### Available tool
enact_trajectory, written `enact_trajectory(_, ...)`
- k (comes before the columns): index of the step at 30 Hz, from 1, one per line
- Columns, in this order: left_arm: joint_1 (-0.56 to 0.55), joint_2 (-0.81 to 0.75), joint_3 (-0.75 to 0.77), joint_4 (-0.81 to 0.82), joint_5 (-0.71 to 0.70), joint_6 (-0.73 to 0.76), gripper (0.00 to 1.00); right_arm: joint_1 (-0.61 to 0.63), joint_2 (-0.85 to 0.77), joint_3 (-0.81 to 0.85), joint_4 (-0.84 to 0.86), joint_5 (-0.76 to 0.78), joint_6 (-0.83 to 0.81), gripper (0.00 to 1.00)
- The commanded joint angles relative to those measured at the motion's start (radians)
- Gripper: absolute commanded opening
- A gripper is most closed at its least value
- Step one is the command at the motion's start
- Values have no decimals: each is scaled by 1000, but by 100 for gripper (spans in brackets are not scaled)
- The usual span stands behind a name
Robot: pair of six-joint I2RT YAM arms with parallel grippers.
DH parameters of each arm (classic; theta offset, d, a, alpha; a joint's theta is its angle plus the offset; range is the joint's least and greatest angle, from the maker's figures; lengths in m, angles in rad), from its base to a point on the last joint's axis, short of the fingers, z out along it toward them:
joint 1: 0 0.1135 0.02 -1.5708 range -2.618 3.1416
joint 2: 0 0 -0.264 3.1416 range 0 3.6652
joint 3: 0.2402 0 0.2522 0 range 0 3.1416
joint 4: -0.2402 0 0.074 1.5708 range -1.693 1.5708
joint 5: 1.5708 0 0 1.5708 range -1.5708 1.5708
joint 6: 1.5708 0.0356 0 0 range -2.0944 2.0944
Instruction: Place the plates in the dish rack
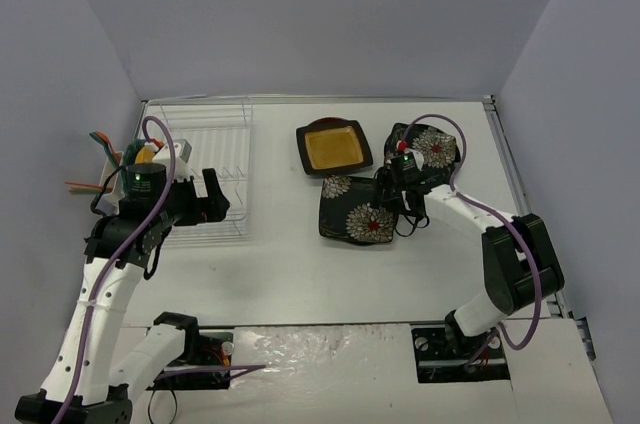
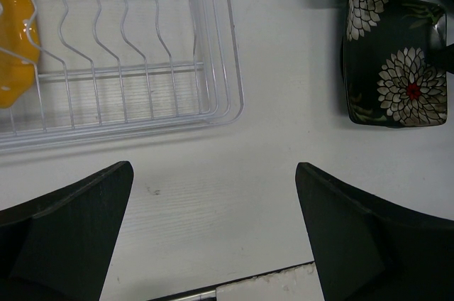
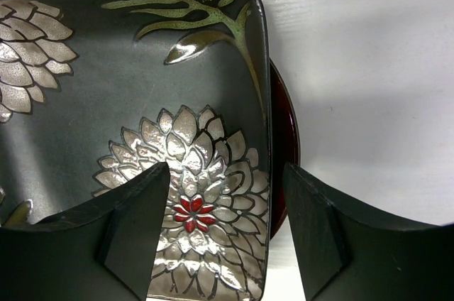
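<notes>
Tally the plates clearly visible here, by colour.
Black square flowered plates: 2
Black square plate, yellow centre: 1
Orange-yellow plate in the white wire rack: 1
Dark red round plate under a flowered one: 1
Total: 5

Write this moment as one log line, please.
left gripper: open, hovering by dish rack | right gripper: open, astride rim of flowered plate | racked: orange-yellow plate

The black flowered plate (image 3: 106, 102) looks glossy and glazed, the dish rack (image 2: 128, 67) thin white wire, the table (image 2: 277, 166) matt.
</notes>
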Motion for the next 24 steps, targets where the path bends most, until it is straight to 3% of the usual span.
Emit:
enact_trajectory(1, -4, 10, 25, 32, -4, -10, 97, -24, 0, -20, 74, -50, -33, 61)
enact_trajectory(16, -5, 35, 31, 47, 1, -13, 97, -149, 16, -184, 240, -285, -52, 60)
enact_trajectory(22, -3, 41, 29, 54, 13, -19, 97, -159, 51, -210, 276, -309, -53, 52)
enact_trajectory(24, -3, 41, 24, 59, 23, -29, 97, -164, 70, -220, 295, -319, -50, 45)
